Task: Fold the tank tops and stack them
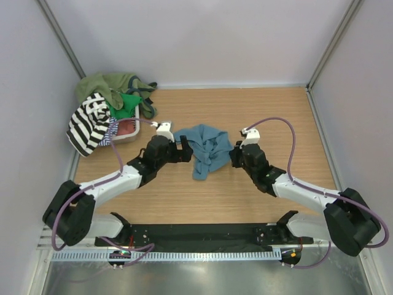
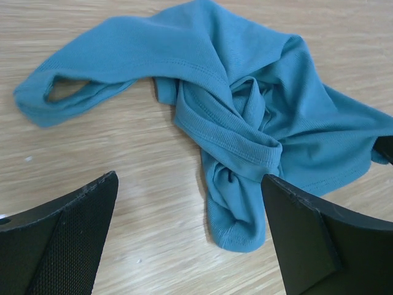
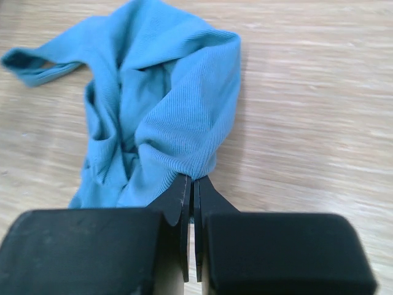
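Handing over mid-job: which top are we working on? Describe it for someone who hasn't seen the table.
On the wooden table, look mid-surface between the left gripper and the right gripper. There lies a crumpled plain teal-blue cloth tank top, alone. Unlike the striped, olive and green tops heaped at the back-left corner, it is solid blue.

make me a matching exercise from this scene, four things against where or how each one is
1 teal top
2 striped top
3 left fingers
4 right fingers

a shut, pinching cloth
b draped at the far left
c crumpled in the middle
d open, holding nothing

Pairs: 1-c, 2-b, 3-d, 4-a
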{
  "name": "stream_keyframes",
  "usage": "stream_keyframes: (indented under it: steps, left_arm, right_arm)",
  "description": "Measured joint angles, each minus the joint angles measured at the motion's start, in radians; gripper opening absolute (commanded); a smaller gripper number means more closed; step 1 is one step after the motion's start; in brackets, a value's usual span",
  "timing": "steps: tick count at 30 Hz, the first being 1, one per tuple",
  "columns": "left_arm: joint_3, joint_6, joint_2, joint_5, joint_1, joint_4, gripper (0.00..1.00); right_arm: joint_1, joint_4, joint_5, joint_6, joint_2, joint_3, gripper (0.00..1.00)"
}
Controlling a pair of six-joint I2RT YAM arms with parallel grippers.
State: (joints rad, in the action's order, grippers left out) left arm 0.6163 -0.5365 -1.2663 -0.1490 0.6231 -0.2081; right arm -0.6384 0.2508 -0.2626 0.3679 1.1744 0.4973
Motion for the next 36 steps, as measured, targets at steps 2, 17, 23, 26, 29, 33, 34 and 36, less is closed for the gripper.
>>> stream_keyframes:
  steps: [2, 17, 23, 26, 29, 33, 34, 36]
  left_arm:
    - [0.054, 0.0, -0.063, 0.024, 0.014, 0.031, 0.95]
    - [0.336, -0.015, -0.336, 0.09, 0.16, 0.183, 0.63]
    - [0.341, -0.032, -0.399, 0.089, 0.174, 0.2, 0.63]
    - [0.362, -0.035, -0.439, 0.089, 0.174, 0.216, 0.65]
    - [0.404, -0.04, -0.475, 0.089, 0.174, 0.224, 0.65]
    - [0.477, -0.055, -0.525, 0.087, 0.174, 0.24, 0.33]
    - [0.497, -0.064, -0.541, 0.085, 0.174, 0.247, 0.21]
    - [0.528, -0.061, -0.566, 0.081, 0.174, 0.266, 0.0]
  right_arm:
    - [0.0, -0.011, -0.04, 0.0, 0.016, 0.0, 0.01]
    - [0.0, -0.072, -0.203, 0.014, 0.036, 0.0, 0.01]
    - [0.0, -0.084, -0.232, 0.027, 0.035, 0.0, 0.01]
    - [0.0, -0.087, -0.237, 0.028, 0.031, 0.0, 0.01]
    - [0.0, -0.088, -0.238, 0.028, 0.029, 0.0, 0.01]
    - [0.0, -0.088, -0.24, 0.028, 0.029, -0.001, 0.01]
    - [0.0, -0.088, -0.241, 0.028, 0.029, -0.001, 0.01]
    - [0.0, -0.088, -0.245, 0.03, 0.028, -0.002, 0.01]
